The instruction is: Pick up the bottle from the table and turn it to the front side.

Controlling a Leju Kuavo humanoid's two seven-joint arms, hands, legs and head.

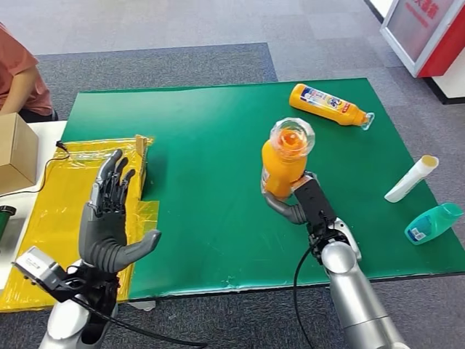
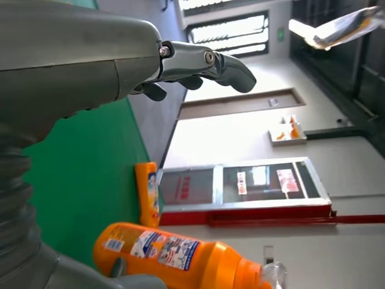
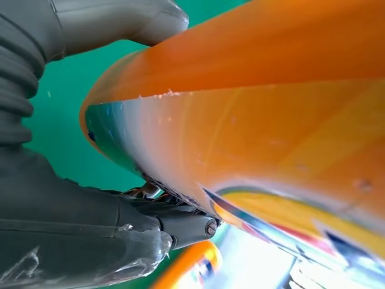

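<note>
Orange bottle (image 1: 285, 156) sits gripped in the right hand (image 1: 298, 203), lifted above the green worktop (image 1: 208, 196), cap toward the camera. Left hand (image 1: 110, 218) waits open, holding nothing. Turning could let the smooth plastic slide through the fingers and drop.

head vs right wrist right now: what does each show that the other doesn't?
Head view alone: the open left hand raised over the yellow sheet, a second orange bottle lying at the green mat's far edge, a white tube, a teal bottle, a cardboard box and a person's arm.

Right wrist view alone: the held bottle's label edge, close up.

Both: the right hand gripping the orange bottle above the mat.
</note>
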